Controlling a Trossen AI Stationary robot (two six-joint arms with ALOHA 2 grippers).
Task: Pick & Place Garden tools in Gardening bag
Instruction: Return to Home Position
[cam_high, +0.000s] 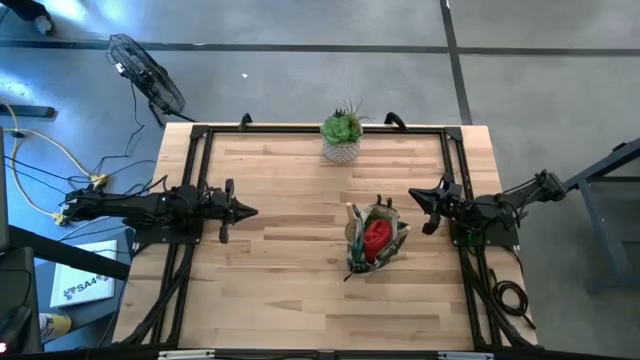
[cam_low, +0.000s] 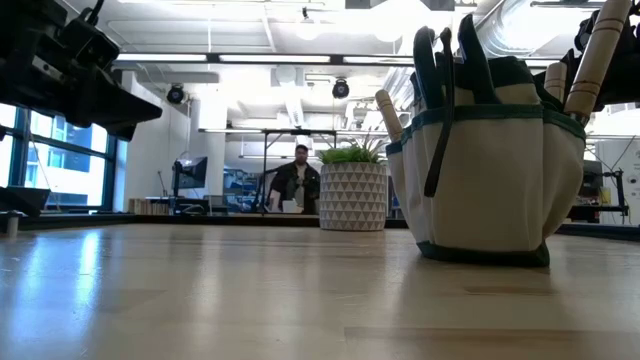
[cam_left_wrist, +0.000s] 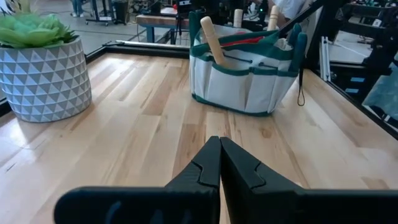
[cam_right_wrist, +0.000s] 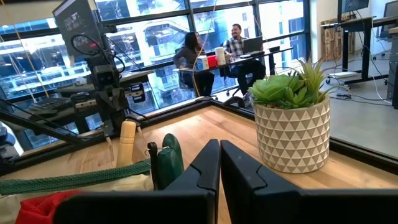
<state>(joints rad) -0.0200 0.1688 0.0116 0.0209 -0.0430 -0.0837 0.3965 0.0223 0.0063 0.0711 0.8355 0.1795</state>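
Gardening bag (cam_low: 490, 190) stands right of centre on the table (cam_high: 290, 270), garden tools (cam_low: 597, 50) poking handles-up so nothing tips out. Left pincer (cam_high: 250, 211) and right pincer (cam_high: 414, 197) flank it, both pinched shut, empty, probably parking. Succulent pot (cam_high: 341, 145) beyond, top centre.

**Arms level, pincers closed**

L arm lies flat on the left, left pincer (cam_high: 250, 211) pointing inward — fingers pressed together. R arm sits folded on the right, right pincer (cam_high: 413, 196) likewise closed, facing the other, well apart.
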